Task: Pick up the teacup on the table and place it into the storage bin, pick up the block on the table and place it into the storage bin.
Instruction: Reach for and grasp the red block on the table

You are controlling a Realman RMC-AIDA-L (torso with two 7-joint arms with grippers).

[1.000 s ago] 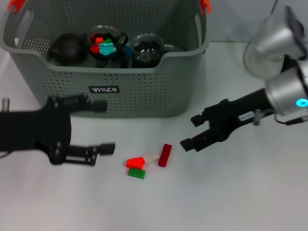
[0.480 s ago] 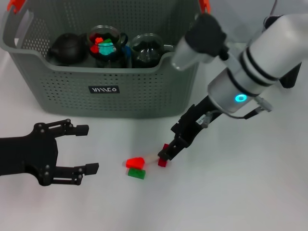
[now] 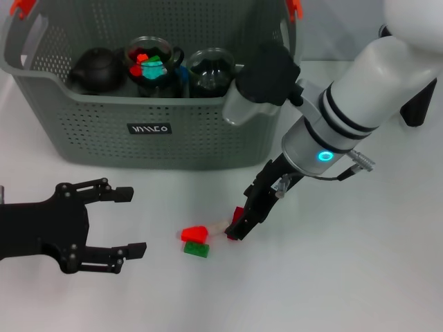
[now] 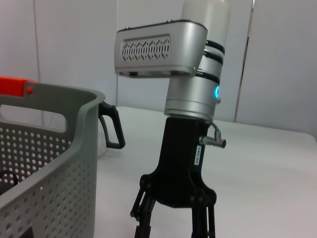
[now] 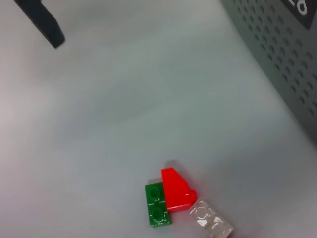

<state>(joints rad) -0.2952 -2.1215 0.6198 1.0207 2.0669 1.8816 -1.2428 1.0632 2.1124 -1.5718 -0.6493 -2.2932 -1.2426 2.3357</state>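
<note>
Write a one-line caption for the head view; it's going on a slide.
Right pincer reaches the dark red block before the storage bin; left pincer open.

Right gripper (image 3: 239, 225) angled down low; left gripper (image 3: 131, 221) fingers spread, hovering aside

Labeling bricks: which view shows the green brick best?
Right wrist view: the green brick lies flat, studs visible, beside the red brick. Head view shows it smaller, below the red one. Left wrist view misses it.
</note>
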